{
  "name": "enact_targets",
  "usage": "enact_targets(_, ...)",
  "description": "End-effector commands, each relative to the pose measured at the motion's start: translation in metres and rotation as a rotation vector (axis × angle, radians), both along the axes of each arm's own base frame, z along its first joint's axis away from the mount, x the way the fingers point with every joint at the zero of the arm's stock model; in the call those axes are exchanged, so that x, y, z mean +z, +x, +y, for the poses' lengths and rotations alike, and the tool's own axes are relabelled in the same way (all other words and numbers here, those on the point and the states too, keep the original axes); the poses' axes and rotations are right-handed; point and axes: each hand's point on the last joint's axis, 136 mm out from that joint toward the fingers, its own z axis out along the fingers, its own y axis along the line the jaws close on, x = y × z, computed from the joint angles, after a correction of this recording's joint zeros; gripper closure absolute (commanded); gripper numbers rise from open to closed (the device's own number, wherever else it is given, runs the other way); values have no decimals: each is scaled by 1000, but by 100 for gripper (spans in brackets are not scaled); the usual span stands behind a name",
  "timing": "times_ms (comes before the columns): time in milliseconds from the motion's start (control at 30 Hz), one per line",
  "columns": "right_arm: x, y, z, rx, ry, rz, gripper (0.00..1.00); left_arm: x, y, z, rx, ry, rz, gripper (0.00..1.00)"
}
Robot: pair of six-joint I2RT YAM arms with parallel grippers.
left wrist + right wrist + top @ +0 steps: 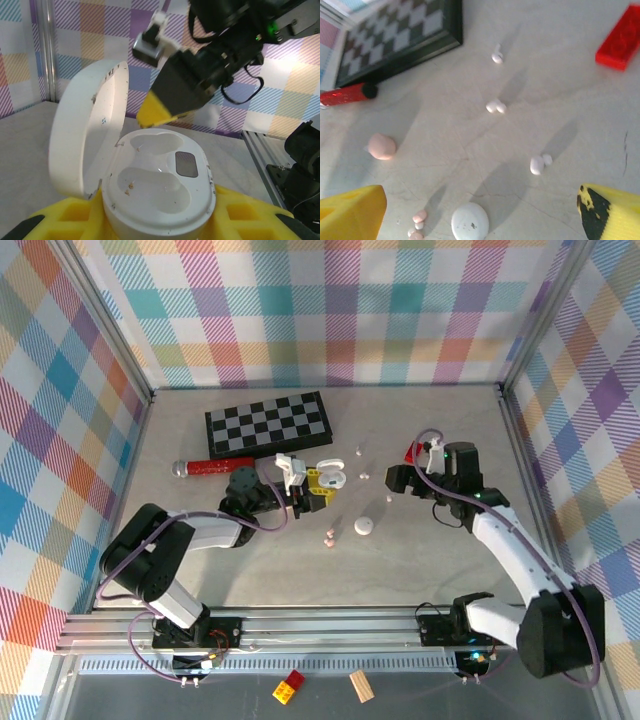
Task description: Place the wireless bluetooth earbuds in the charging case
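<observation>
— Earbuds (364,476), seen from above: where?
— Loose on the worktop (420,560), scattered right of the chessboard (268,423) and nearer the arms. The pink pair (328,537) lies closer to the arms than the white ones. The charging case (328,475) sits just off the chessboard's near right corner, lid up, clamped in the left jaws.
— Left wrist?
— Case open, both wells empty, yellow pads (65,215) hugging its base.
— Right wrist?
— Right jaws stand wide apart above three white earbuds. A red brick (618,42) lies well right of the chessboard. A closed white case (469,223) and a pink case (382,146) lie nearer the camera than it.
</observation>
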Motion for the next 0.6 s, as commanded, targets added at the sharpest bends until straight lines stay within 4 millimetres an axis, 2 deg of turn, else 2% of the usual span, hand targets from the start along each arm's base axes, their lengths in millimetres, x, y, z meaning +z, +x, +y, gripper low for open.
enact_targets(0,-20,0,-1,-14,-14,88,7,4,-1,5,14,13,-50,63)
enact_targets(167,-48,11,4,-15,-17,189,7,6,-3,5,10,17,-52,63)
enact_targets(333,-65,30,29,65,73,245,9,6,-5,6,10,18,-56,63)
enact_targets(567,-91,62,33,54,46,287,9,6,-5,6,4,19,-52,63)
